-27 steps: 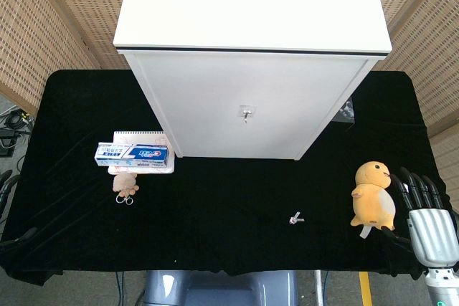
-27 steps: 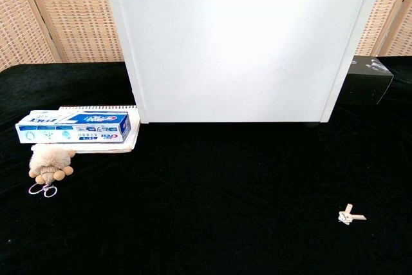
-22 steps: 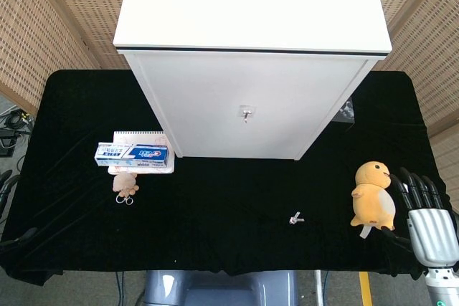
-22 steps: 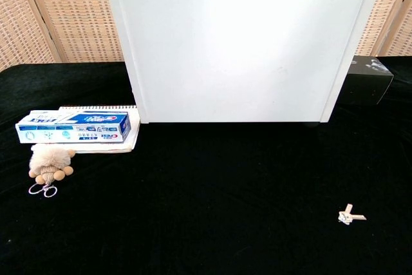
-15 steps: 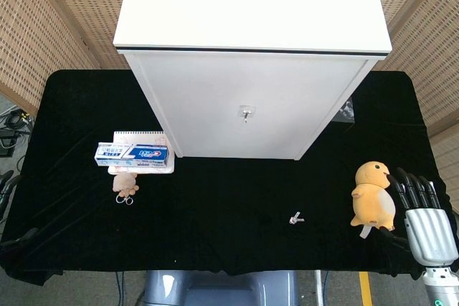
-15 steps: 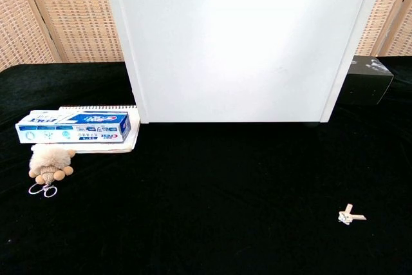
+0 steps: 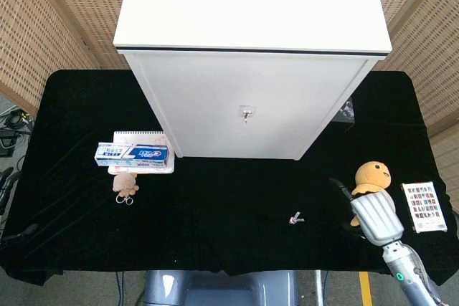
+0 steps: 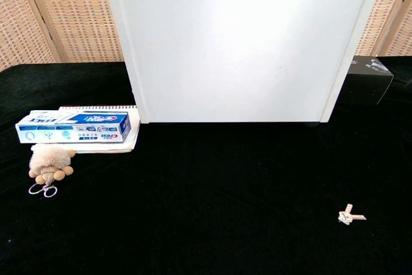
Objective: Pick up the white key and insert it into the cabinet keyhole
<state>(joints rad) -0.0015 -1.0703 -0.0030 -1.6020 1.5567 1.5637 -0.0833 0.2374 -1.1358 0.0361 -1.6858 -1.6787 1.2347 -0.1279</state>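
The right hand (image 7: pixel 375 220) hovered low over the worktop (image 7: pixel 229 249), in front of the yellow duck toy (image 7: pixel 373 177); seen from its back, with one finger reaching toward the middle, whether it was spread or curled could not be told, though it held nothing. The left hand showed only at the left edge of the head view. The white key (image 7: pixel 295 218) lay flat on the cloth, near the hand on its inner side, apart from it. The step looked like the approach to pick-up. Next the fingers would need to pinch the small key, then carry it to the cabinet keyhole (image 7: pixel 246 113).
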